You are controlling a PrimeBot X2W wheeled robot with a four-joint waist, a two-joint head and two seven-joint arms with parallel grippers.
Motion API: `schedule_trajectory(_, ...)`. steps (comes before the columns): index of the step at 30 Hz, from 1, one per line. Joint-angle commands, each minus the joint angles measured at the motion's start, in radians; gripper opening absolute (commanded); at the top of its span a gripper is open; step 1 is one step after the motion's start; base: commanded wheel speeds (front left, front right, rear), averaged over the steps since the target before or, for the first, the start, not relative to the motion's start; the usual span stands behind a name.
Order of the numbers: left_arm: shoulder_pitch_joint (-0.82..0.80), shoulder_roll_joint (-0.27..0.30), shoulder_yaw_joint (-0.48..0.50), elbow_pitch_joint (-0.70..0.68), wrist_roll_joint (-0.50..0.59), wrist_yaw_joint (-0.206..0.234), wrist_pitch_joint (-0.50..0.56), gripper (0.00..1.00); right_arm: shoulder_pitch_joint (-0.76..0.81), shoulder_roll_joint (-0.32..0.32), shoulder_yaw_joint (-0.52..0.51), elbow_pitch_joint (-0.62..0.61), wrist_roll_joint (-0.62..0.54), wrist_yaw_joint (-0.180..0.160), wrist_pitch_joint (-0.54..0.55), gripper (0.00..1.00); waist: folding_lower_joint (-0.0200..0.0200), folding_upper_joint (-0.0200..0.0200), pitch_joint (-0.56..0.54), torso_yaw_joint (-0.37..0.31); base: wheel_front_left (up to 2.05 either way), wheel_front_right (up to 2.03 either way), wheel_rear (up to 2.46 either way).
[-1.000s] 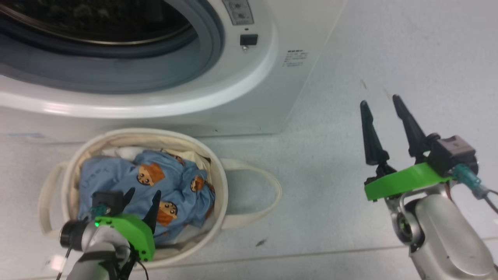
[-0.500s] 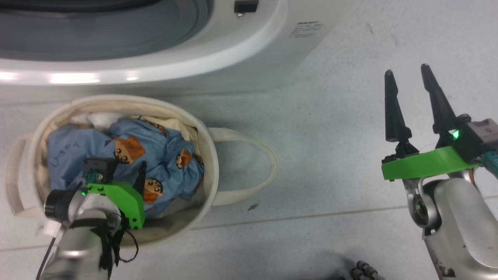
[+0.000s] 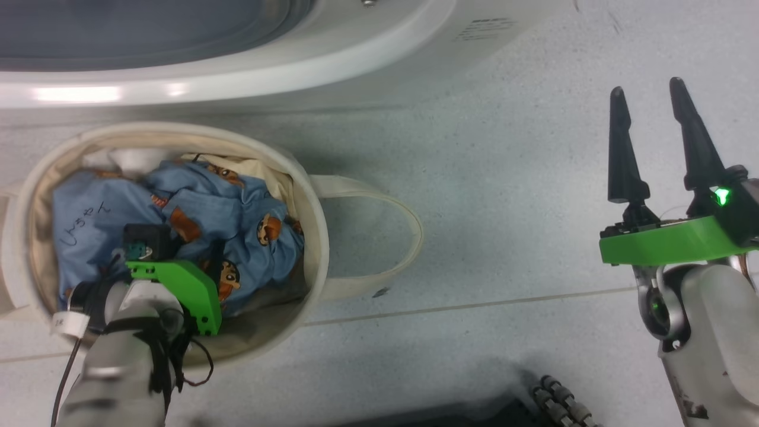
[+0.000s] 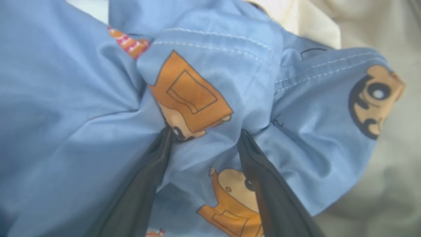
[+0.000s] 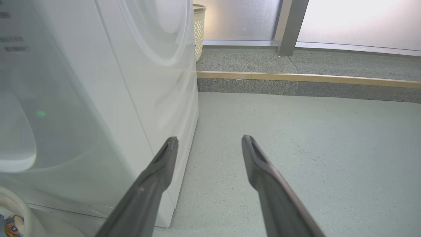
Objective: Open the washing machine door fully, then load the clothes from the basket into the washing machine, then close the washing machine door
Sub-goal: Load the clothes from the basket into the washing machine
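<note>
The clothes [image 4: 204,82], pale blue with orange-brown cartoon faces, lie crumpled in the basket [image 3: 315,237], and none has gone into the drum as far as I can see. A bit of plain white cloth [image 3: 133,159] peeps out at the basket's far edge. The basket stands on the floor [image 3: 504,207] just in front of the washing machine [image 3: 237,77]. At the top of the head view the machine's grey seal [image 3: 148,29] lies bare, so I judge the door open and the first step done. Loading has hardly begun, and closing the door comes after that.

My left pincer [image 4: 205,132] is down inside the basket with its two fingers spread. Both tips press into the blue cloth, and a fold printed with a face bulges up between them. I have not pinched it yet. Judging by that fold, closing here should catch a good bunch of fabric.

My right pincer [image 3: 647,89] is spread too and holds nothing. It hangs above bare floor, well apart from the basket, near the machine's front corner.
</note>
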Motion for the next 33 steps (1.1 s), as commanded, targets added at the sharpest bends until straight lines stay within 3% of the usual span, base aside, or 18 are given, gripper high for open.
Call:
schedule_trajectory(1, 0.015, 0.027, 0.023, -0.001, -0.007, -0.005, 0.011, 1.00, 0.030, -0.014, 0.005, -0.035, -0.007, 0.007, -0.012, 1.00, 0.0001, 0.0000, 0.013, -0.007, 0.00, 0.00, 0.00)
schedule_trajectory(9, -0.003, 0.024, 0.027, 0.000, -0.028, -0.004, 0.046, 1.00, 0.038, -0.008, -0.012, -0.047, -0.009, 0.007, -0.012, 1.00, 0.0001, 0.0000, 0.031, -0.006, 0.00, 0.00, 0.00)
schedule_trajectory(10, -0.004, 0.024, 0.028, 0.000, -0.031, -0.004, 0.047, 0.94, 0.037, -0.008, -0.011, -0.047, -0.009, 0.007, -0.012, 1.00, 0.0001, 0.0000, 0.030, -0.006, 0.00, 0.00, 0.00)
schedule_trajectory(11, -0.005, 0.024, 0.029, 0.000, -0.035, -0.005, 0.046, 0.54, 0.036, -0.007, -0.009, -0.046, -0.009, 0.007, -0.012, 1.00, 0.0001, 0.0000, 0.029, -0.004, 0.00, 0.00, 0.00)
schedule_trajectory(12, -0.003, 0.023, 0.029, 0.000, -0.041, -0.009, 0.048, 0.00, 0.032, -0.006, -0.006, -0.044, -0.008, 0.007, -0.012, 1.00, 0.0001, 0.0000, 0.024, 0.000, 0.00, 0.00, 0.00)
schedule_trajectory(18, 0.005, 0.010, 0.032, 0.000, -0.063, -0.026, 0.001, 0.00, 0.018, -0.001, 0.006, -0.022, 0.002, 0.007, -0.012, 1.00, 0.0001, 0.0000, -0.028, 0.023, 0.00, 0.00, 0.00)
schedule_trajectory(25, 0.062, 0.000, 0.009, -0.015, -0.067, -0.050, -0.079, 0.00, 0.002, 0.034, 0.045, 0.045, 0.042, 0.007, -0.012, 1.00, 0.0001, 0.0000, -0.171, 0.045, 0.00, 0.00, 0.00)
schedule_trajectory(33, 0.198, 0.007, 0.023, -0.252, -0.059, -0.056, -0.088, 0.00, 0.029, 0.052, 0.081, 0.119, 0.086, 0.007, -0.012, 1.00, 0.0001, 0.0000, -0.348, 0.086, 0.00, 0.00, 0.00)
